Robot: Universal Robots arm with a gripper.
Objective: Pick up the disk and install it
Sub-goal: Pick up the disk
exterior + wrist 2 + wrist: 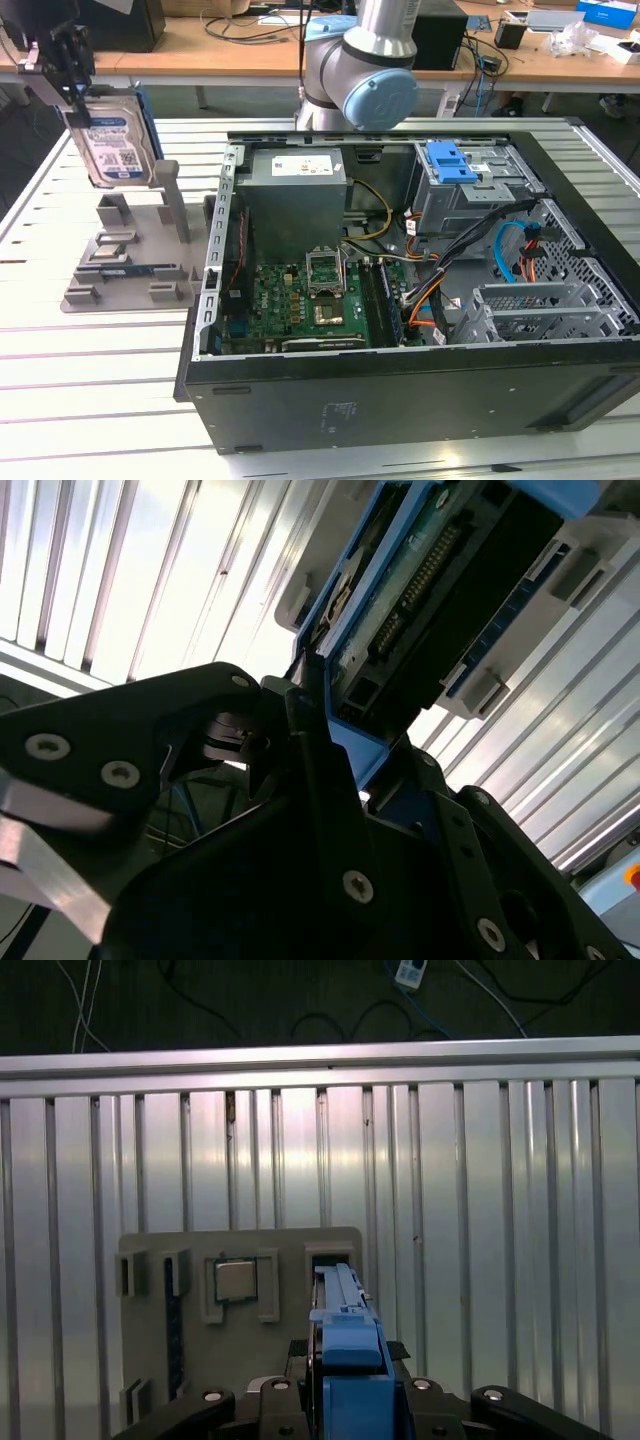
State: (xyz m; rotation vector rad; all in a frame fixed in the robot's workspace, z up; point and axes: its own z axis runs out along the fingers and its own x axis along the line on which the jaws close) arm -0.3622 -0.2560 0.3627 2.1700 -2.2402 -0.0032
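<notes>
Where the black gripper [76,90] closes its jaws, they are clamped on the disk [115,140], a flat silver slab with a white-and-blue label, held upright at ten o'clock in the exterior view. In the first wrist view its blue plastic rail [345,1350] runs out between the fingers; the second wrist view shows its pin connector [420,580]. Beneath it sits a grey moulded fixture [130,270] carrying a square processor chip [238,1282], on the ribbed aluminium table [90,350]. At three o'clock from the fixture lies the open black computer case [400,400].
</notes>
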